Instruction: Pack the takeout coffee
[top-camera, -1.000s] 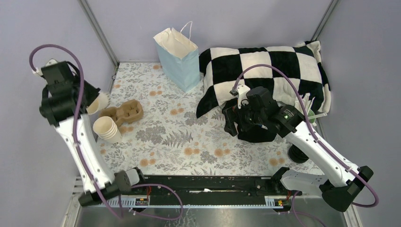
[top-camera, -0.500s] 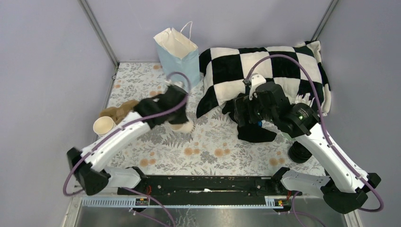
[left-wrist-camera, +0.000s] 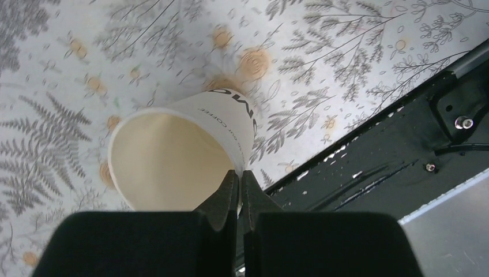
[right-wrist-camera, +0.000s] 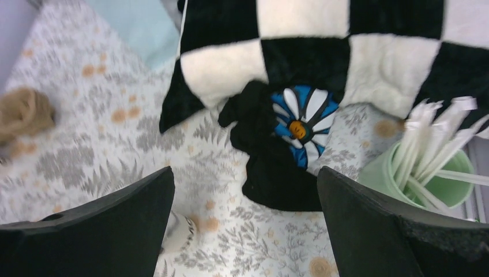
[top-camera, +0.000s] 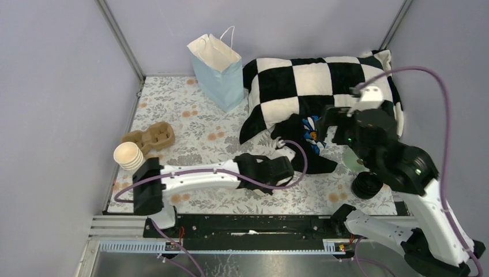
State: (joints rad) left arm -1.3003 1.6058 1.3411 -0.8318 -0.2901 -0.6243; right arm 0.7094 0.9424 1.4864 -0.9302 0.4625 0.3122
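Note:
The takeout coffee is a lidless cream paper cup, tilted with its mouth toward the left wrist camera, just above the floral table cover. My left gripper is shut on the cup's rim, one finger inside and one outside. In the top view the left gripper reaches across the near middle of the table and hides the cup. The right wrist view shows a bit of the cup low beside its left finger. My right gripper is open and empty, high over the black cloth; the top view has the right gripper at the cushion's front.
A light blue paper bag stands open at the back. A black-and-white checkered cushion fills the back right, with a black daisy cloth before it. At the left lie a brown cup carrier and nested cups. At the right are black lids and a mint straw cup.
My left arm has swung from the far left, carrying the cup, to the near middle of the table. My right arm has risen and pulled back to the right, still open.

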